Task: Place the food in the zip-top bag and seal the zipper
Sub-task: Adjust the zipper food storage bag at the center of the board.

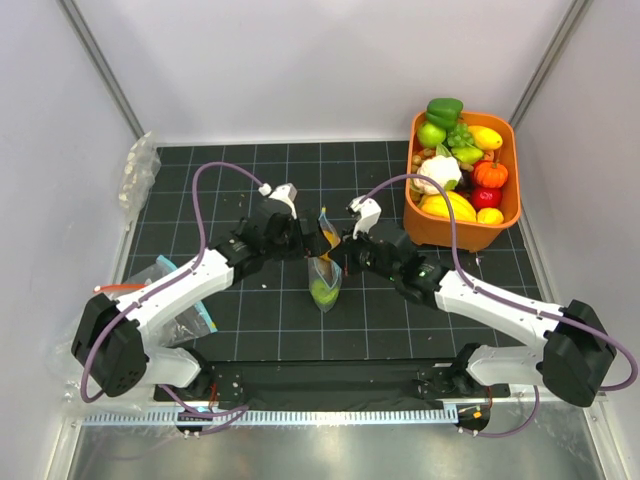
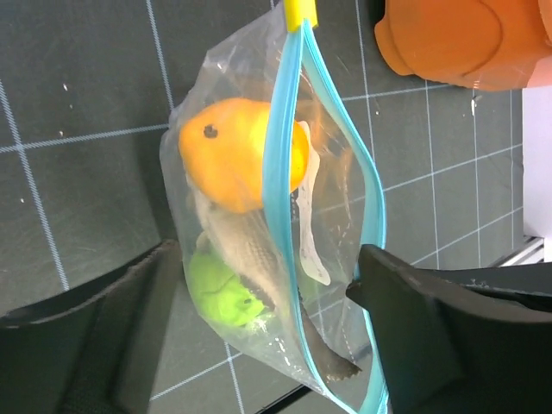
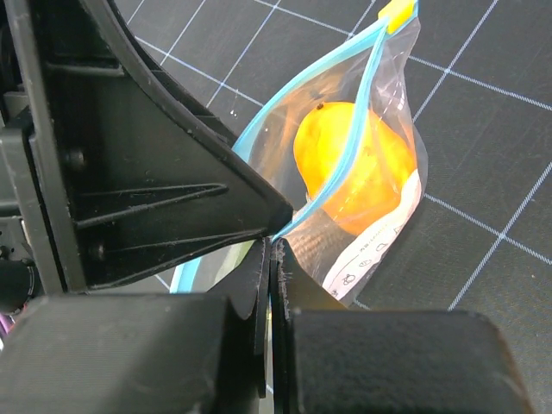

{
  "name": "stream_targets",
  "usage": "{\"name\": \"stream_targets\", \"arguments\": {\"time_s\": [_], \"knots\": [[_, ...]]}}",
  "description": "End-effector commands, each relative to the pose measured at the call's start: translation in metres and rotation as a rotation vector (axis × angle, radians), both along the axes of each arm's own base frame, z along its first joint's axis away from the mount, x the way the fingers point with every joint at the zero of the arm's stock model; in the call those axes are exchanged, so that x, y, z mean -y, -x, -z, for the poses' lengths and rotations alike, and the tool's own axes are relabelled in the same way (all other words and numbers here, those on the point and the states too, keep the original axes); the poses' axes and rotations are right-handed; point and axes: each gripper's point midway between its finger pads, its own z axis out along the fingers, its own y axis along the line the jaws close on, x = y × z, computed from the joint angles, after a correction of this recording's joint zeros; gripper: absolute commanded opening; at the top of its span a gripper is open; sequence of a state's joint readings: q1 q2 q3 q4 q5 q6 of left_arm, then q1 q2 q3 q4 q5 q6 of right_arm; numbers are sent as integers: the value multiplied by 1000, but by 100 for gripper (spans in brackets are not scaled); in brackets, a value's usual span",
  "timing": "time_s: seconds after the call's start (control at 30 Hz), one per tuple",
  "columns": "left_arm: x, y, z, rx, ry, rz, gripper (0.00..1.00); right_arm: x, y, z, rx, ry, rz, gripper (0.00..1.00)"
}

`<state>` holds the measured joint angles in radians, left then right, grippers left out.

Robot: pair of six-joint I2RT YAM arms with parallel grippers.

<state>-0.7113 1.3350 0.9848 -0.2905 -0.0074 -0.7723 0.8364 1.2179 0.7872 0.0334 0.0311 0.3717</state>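
Zip-top bag (image 1: 324,275) at mid-mat (image 1: 250,300) between the arms, both fruits inside
Orange-yellow fruit (image 2: 228,164) lies nearer the yellow slider (image 2: 298,12) than the lime-green fruit (image 2: 220,293) (both behind clear plastic). Right gripper (image 3: 272,250) is clamped together on the teal zipper (image 2: 278,172); left gripper (image 2: 263,276) stands apart, a finger on either side of the bag.

A robotics lab test cell: white panel walls (image 1: 320,70), metal corner struts (image 1: 100,65) and a black gridded mat (image 1: 260,310).
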Motion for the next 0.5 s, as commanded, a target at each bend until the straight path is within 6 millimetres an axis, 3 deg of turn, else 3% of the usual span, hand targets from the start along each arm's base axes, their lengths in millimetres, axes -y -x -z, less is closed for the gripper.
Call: {"name": "stream_targets", "arguments": {"time_s": [0.0, 0.2, 0.47], "knots": [[12, 1, -27, 60, 77, 43, 91, -12, -4, -22, 52, -71, -21, 1], [14, 3, -30, 61, 95, 54, 97, -19, 4, -24, 53, -82, -79, 1], [15, 5, -32, 63, 114, 52, 98, -30, 10, -24, 61, -89, -126, 1]]}}
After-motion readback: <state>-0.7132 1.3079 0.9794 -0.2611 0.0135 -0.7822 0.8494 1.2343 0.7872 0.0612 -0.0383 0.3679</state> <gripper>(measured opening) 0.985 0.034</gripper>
